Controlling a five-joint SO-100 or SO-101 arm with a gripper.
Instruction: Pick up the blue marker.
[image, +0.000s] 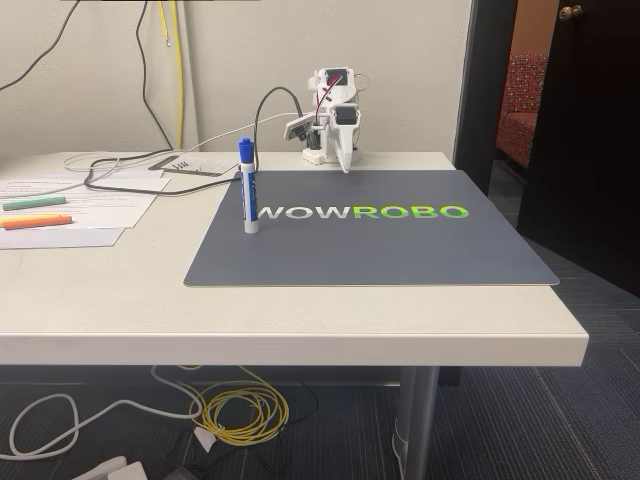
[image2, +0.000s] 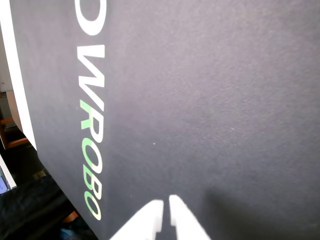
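Blue marker (image: 247, 186) standing upright on grey mat (image: 400, 250), cap up, left of lettering. Green highlighter (image: 33, 202) and orange highlighter (image: 35, 221) lying well left. Gripper (image: 347, 165) hanging at far edge, fingertips (image2: 150, 215) seemingly together.

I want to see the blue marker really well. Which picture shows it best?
The fixed view: the blue marker stands upright, whole, on the grey mat's left side there. The wrist view looks at the mat's lettering and the gripper tips instead.
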